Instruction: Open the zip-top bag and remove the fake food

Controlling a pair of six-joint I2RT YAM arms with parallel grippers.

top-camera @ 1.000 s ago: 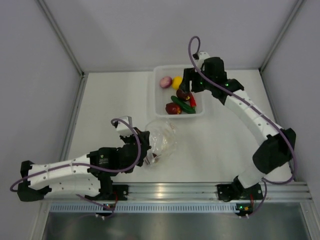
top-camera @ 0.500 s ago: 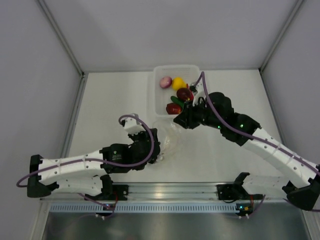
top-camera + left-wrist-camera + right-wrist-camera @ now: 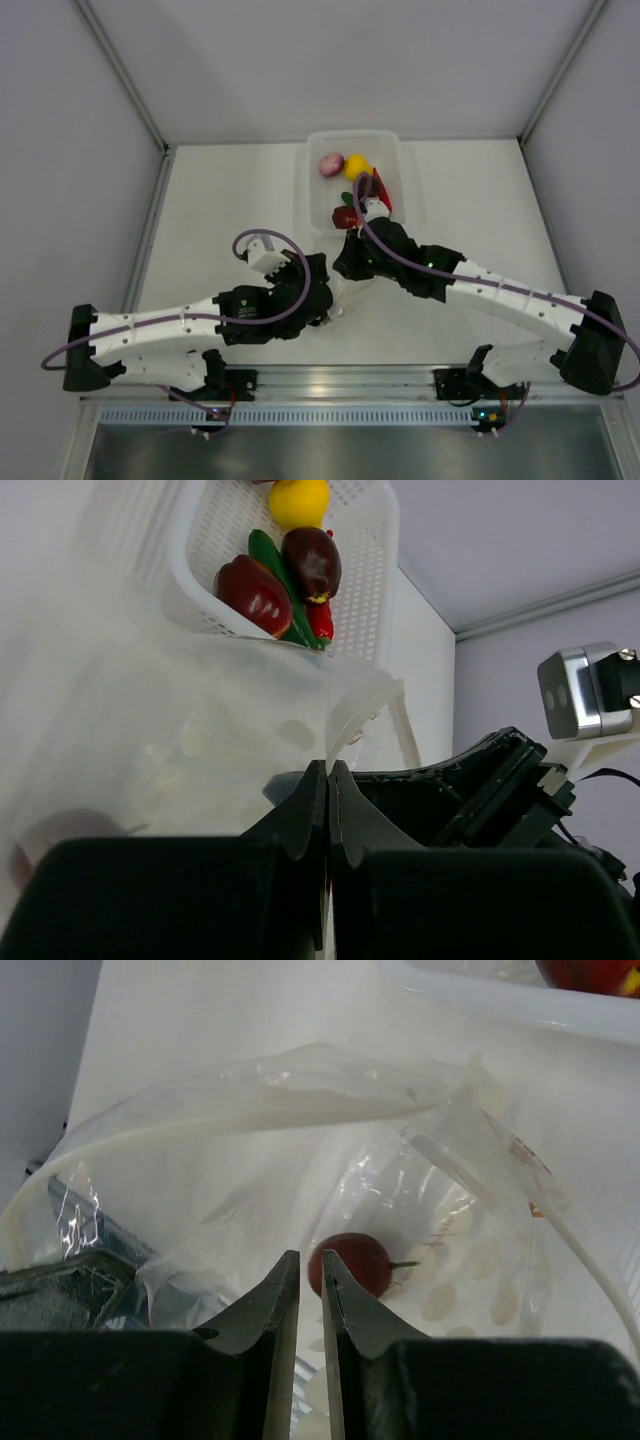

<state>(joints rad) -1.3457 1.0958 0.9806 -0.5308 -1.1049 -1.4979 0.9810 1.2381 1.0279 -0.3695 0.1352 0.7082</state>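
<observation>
The zip-top bag (image 3: 300, 1140) lies crumpled with its mouth gaping, between the two arms in the top view (image 3: 343, 290). My left gripper (image 3: 328, 770) is shut on the bag's rim at the mouth. My right gripper (image 3: 307, 1260) points into the bag mouth, jaws a narrow slit apart with nothing between them. One piece of fake food, a small dark red fruit with a stem (image 3: 350, 1262), rests inside the bag just beyond the right fingertips. The other fake food is in the white basket: yellow pear (image 3: 298, 498), dark red bell pepper (image 3: 255, 590), dark purple piece (image 3: 312, 562), green cucumber (image 3: 272, 560), red chili (image 3: 320, 620), pinkish onion (image 3: 331, 164).
The white mesh basket (image 3: 304, 190) stands just behind the bag, close to the right arm's wrist. Both arms (image 3: 180, 325) (image 3: 500, 290) cross the near half of the table and meet at the bag. Grey walls close in the table's left, right and back.
The right arm swung from over the basket down to the bag mouth while its jaws narrowed. The left gripper stayed shut on the bag and shifted slightly right.
</observation>
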